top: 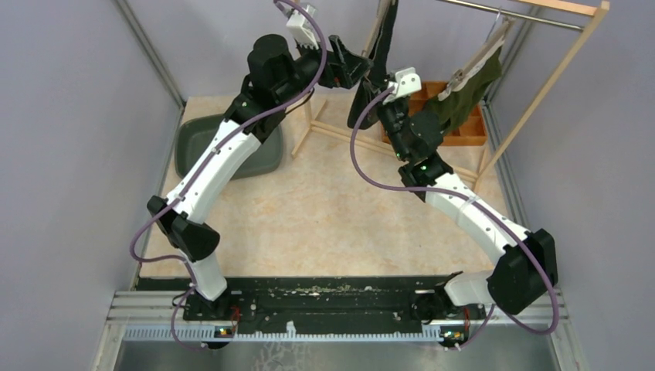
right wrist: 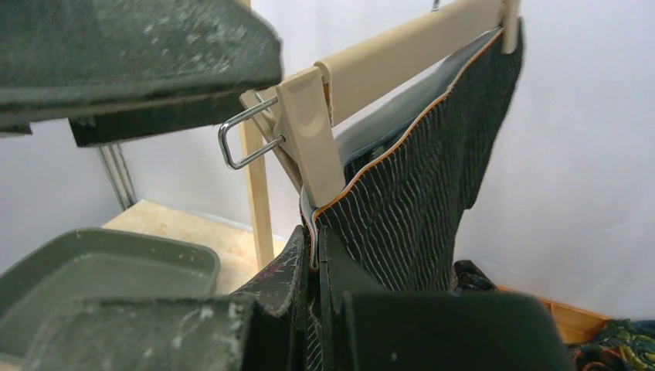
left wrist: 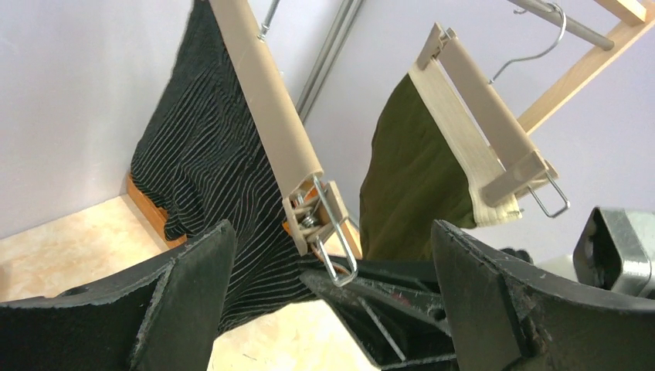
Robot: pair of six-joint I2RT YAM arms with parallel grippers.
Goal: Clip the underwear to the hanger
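Underwear [right wrist: 417, 185]: black, thin pale pinstripes, orange piping on the edge.
Hanger [right wrist: 402, 52]: beige bar and clip, silver wire.
Second garment [left wrist: 402, 162]: dark olive, plain, cream waistband.
Bin [top: 193, 135]: grey-green.
Table [top: 324, 216]: mottled sandy beige.
Arms [top: 216, 166]: white and black.
Cables [top: 353, 143]: purple.

**Inventory by count**

- Robot arms: two, the left arm [top: 208, 166] and the right arm [top: 463, 205].
- Pincers: two, one per arm, the left pincer [left wrist: 332, 232] and the right pincer [right wrist: 317, 247].
- Clip hangers: two, the first hanger [left wrist: 266, 85] and the second hanger [left wrist: 479, 108].
- Clips: two visible on each hanger, four in total.
- Garments on hangers: two, one black striped underwear [left wrist: 201, 178] and one dark olive garment [left wrist: 409, 178].
- Grey-green bin [top: 197, 139]: one.
- Wooden compartment box [top: 467, 133]: one.
- Wooden rack frame [top: 556, 77]: one, carrying one metal rail [top: 510, 14].
- Desk [top: 332, 216]: one.
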